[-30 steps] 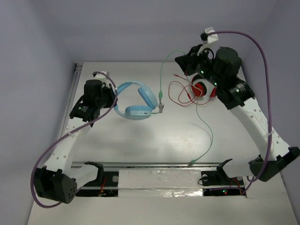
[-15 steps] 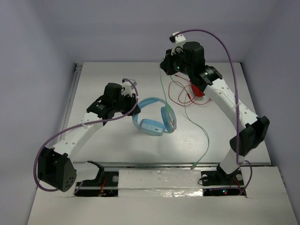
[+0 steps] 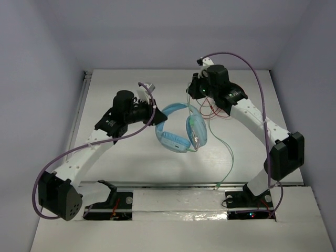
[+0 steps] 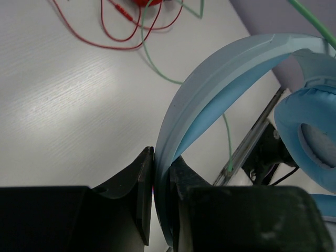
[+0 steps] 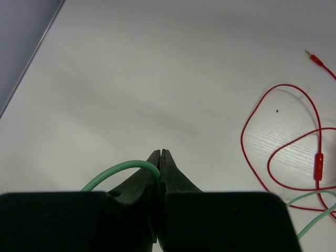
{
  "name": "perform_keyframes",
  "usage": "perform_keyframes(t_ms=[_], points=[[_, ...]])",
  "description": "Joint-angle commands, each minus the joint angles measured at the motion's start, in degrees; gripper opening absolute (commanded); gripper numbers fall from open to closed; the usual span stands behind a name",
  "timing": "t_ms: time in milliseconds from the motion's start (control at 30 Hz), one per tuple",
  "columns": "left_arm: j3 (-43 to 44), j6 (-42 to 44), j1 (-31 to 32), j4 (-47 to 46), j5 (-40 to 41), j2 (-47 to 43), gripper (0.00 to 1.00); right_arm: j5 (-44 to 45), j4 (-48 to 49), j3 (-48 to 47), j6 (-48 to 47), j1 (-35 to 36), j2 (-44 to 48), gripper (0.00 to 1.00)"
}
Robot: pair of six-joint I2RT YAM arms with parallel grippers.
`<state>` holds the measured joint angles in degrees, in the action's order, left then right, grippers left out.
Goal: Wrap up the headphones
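The light blue headphones [image 3: 181, 128] hang lifted above the table's middle, earcups down. My left gripper [image 3: 155, 112] is shut on their blue headband [image 4: 210, 79], which runs up between the jaws in the left wrist view. My right gripper [image 3: 192, 92] is shut on the pale green cable [image 5: 118, 170] just behind the headband. The cable [image 3: 230, 152] trails from the earcups down to its plug near the front rail [image 3: 216, 185].
The red-and-black headphones are mostly hidden under my right arm. Their red cable [image 3: 215, 111] lies looped on the table behind the blue headphones; it also shows in the right wrist view [image 5: 283, 147]. A metal rail [image 3: 173, 184] runs along the front edge.
My left gripper has carried the headphones right and up toward the middle. My right gripper, with the green cable, has come down and left until it is close behind the headband.
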<state>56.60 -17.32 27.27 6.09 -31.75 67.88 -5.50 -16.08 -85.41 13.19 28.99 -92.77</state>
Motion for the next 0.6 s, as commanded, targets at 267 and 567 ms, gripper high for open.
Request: perform_keyframes(t_ms=[267, 567], points=[[6.07, -10.27, 0.42, -14.43, 0.28, -8.20, 0.00, -5.83, 13.52, 11.83, 5.00, -1.66, 12.17, 0.00], [4.75, -20.36, 0.42, -26.12, 2.13, -7.76, 0.00, -23.67, 33.63, 23.86, 12.64, -1.66, 14.11, 0.18]])
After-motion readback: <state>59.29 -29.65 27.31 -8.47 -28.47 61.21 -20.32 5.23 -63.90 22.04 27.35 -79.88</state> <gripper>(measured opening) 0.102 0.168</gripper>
